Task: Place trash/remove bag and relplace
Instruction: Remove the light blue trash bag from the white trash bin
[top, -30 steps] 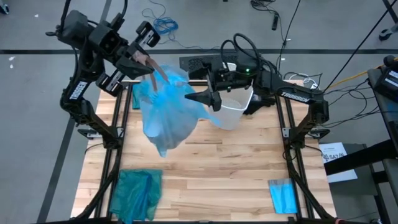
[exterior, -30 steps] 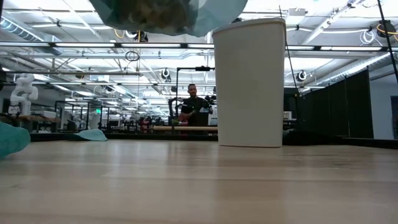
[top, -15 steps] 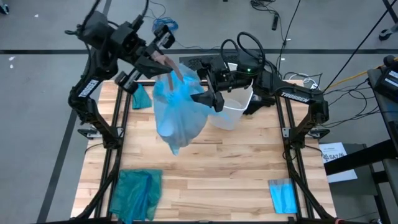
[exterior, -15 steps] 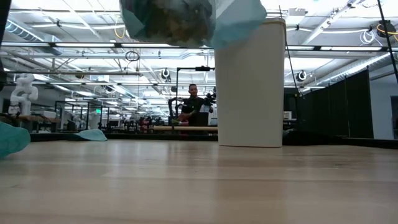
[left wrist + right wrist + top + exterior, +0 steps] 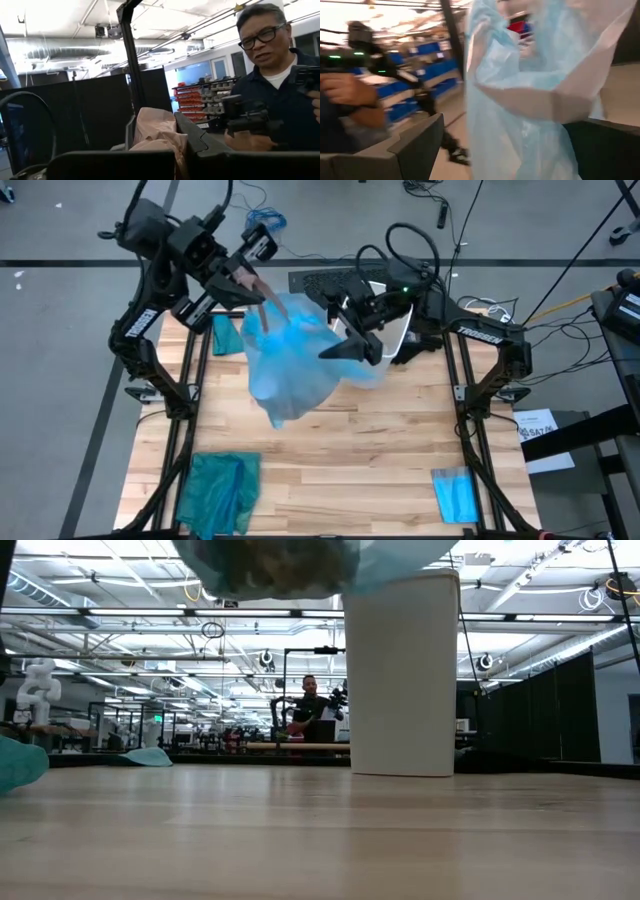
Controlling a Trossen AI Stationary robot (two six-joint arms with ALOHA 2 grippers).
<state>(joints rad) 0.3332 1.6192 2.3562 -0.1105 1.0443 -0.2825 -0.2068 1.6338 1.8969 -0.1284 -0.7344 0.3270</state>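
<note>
Up above the butcher-block table (image 5: 330, 470), the left gripper (image 5: 250, 283) has its fingers pinched together on the gathered neck of the light-blue bag (image 5: 290, 360), and the whole bag hangs free in the air over the far middle of the table, its bulging bottom clear of the wood. From table height only the rounded underside of the bag (image 5: 290, 562) shows at the top, with dark and brownish trash (image 5: 270, 560) lumped inside it. In the left wrist view a wad of pinkish crumpled material (image 5: 160, 132) sits between that gripper's dark fingers (image 5: 200, 145); whether it is plastic or paper I cannot tell. The right gripper (image 5: 345, 348) stands just right of the bag, jaws spread wide and holding nothing, its tips at or against the bag's right flank; its own camera shows the pale blue plastic (image 5: 530, 100) draped right in front of and between its fingers (image 5: 415, 145). Behind that gripper stands the white bin (image 5: 400, 340), upright on the far right part of the table; seen level, the white bin (image 5: 402, 675) is just right of the hanging bag. A darker teal bag (image 5: 220, 490) lies crumpled at the near left corner, another teal piece (image 5: 227, 335) lies at the far left edge under the left arm, and a small folded blue sheet (image 5: 455, 495) rests at the near right. A person in glasses (image 5: 272, 85) stands off the near side of the table holding a dark handle.
</note>
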